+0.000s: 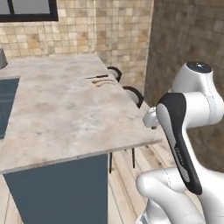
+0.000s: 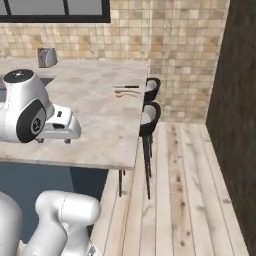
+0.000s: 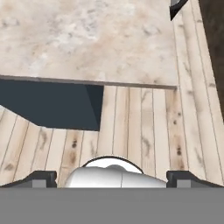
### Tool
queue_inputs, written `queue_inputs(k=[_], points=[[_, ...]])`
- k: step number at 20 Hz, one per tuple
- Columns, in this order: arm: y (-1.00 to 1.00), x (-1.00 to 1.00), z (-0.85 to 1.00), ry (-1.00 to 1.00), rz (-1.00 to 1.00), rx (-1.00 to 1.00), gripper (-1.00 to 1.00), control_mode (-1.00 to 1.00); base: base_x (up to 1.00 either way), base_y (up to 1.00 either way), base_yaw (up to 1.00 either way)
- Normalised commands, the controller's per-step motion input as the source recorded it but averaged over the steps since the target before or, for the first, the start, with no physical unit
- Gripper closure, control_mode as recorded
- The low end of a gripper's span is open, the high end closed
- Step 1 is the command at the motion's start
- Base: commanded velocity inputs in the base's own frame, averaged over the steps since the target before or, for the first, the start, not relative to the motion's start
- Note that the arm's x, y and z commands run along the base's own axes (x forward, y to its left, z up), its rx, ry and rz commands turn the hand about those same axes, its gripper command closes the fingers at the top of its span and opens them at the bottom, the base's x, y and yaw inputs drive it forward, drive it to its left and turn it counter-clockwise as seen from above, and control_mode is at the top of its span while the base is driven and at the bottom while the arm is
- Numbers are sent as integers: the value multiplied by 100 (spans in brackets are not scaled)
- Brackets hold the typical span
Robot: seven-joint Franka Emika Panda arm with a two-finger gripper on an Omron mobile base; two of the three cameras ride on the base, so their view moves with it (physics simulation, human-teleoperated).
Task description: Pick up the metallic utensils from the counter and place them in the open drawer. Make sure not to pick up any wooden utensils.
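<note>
A: Beige marbled stone, the counter (image 1: pixel 65 113), filled part of both base views. The utensils (image 1: pixel 101 80) lay in a tight cluster at the far edge, between eleven and twelve o'clock in the left base view, just beside the dark stools (image 2: pixel 150 105).

B: Gripper state?

A: The gripper (image 3: pixel 111 177) was released, finger tips wide apart at five and seven o'clock of the hand view, nothing between them. It looked down past the counter's near edge at plank floor, well apart from the cluster.

B: Could the metal pieces be told from the wooden ones?

A: Poorly. A slim black stick (image 2: pixel 131 86) lay at the top of the group; the pieces below it were probably spoons, but too small to sort by finish.

B: Risks noted?

A: Judged three. The items lay so close that wide jaws could take a wooden spoon along with a metal one. A nudge could send a piece off the nearby edge among the stools. The drawer's place was not made out, so the carry route was unplanned.
</note>
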Motion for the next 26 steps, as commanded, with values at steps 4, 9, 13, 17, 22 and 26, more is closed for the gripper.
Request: queue_inputs(k=[4, 9, 13, 17, 22, 26], points=[[0, 0, 0, 0, 0, 0, -100, 100, 73, -67, 69], [0, 0, 0, 0, 0, 0, -100, 100, 78, -86, 52], [0, 0, 0, 0, 0, 0, -100, 100, 0, -100, 27], [0, 0, 0, 0, 0, 0, -100, 100, -37, -100, 19], [0, 0, 0, 0, 0, 0, -100, 100, 17, -100, 37], [0, 0, 0, 0, 0, 0, -100, 100, 39, -100, 51]])
